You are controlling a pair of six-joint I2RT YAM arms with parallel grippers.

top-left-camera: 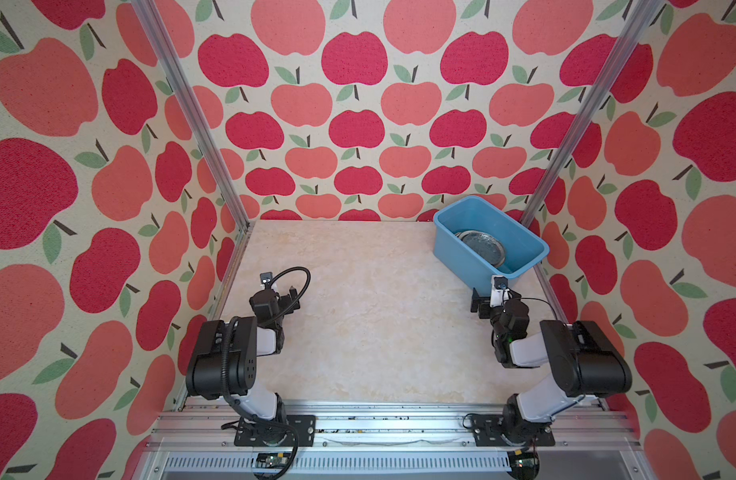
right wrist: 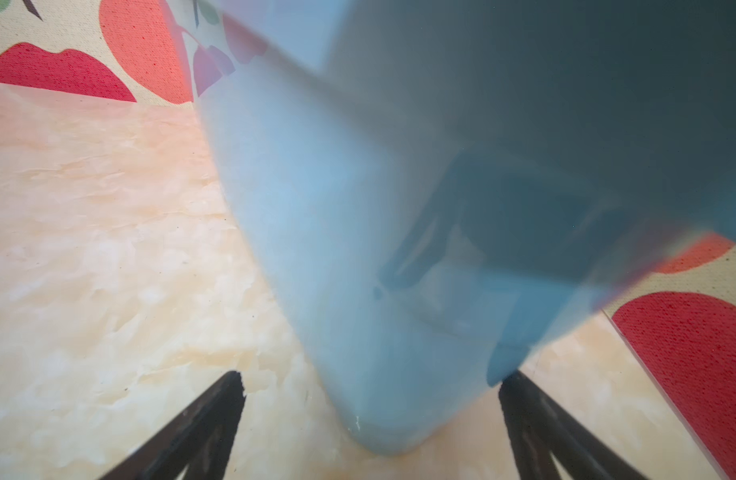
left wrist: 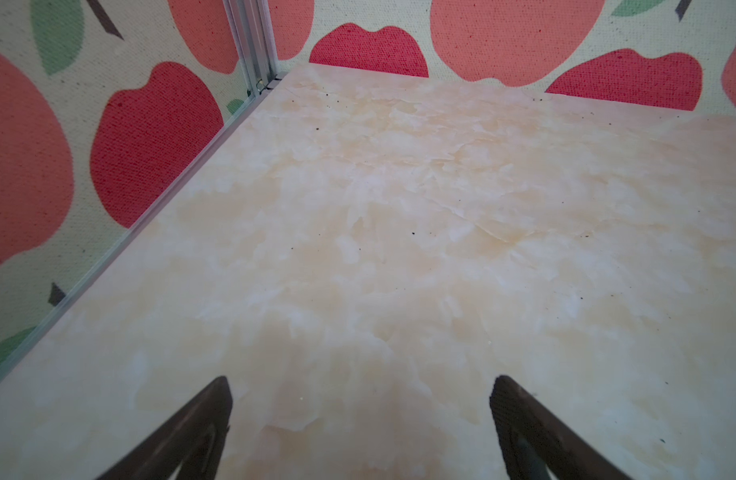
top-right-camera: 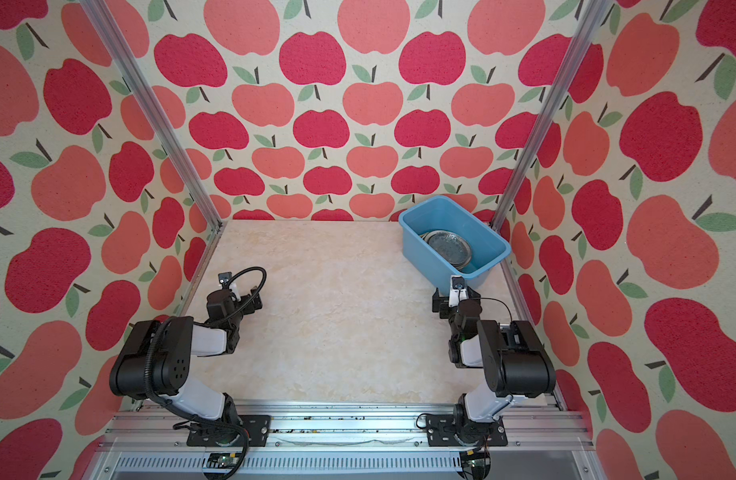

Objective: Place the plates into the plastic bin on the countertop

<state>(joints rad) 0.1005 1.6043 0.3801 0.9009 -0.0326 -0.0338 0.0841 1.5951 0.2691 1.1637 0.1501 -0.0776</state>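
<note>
The light blue plastic bin (top-left-camera: 443, 237) (top-right-camera: 412, 239) stands at the back right of the countertop (top-left-camera: 358, 316). Inside it lies a stack of plates (top-left-camera: 482, 248) (top-right-camera: 448, 248); the top one looks grey and shiny. My right gripper (top-left-camera: 492, 296) (right wrist: 371, 376) sits low at the bin's near corner (right wrist: 337, 249). It is open, with that corner just ahead between its fingers and nothing gripped. My left gripper (top-left-camera: 286, 293) (left wrist: 360, 390) hovers low over bare countertop (left wrist: 379, 249) at the left, open and holding nothing. No plate lies outside the bin in any view.
Apple-patterned walls close in the left, back and right sides. Aluminium rails (top-left-camera: 233, 266) edge the countertop, and upright posts (top-left-camera: 192, 112) stand at the back corners. The arm bases are bolted to the front rail (top-left-camera: 391, 428).
</note>
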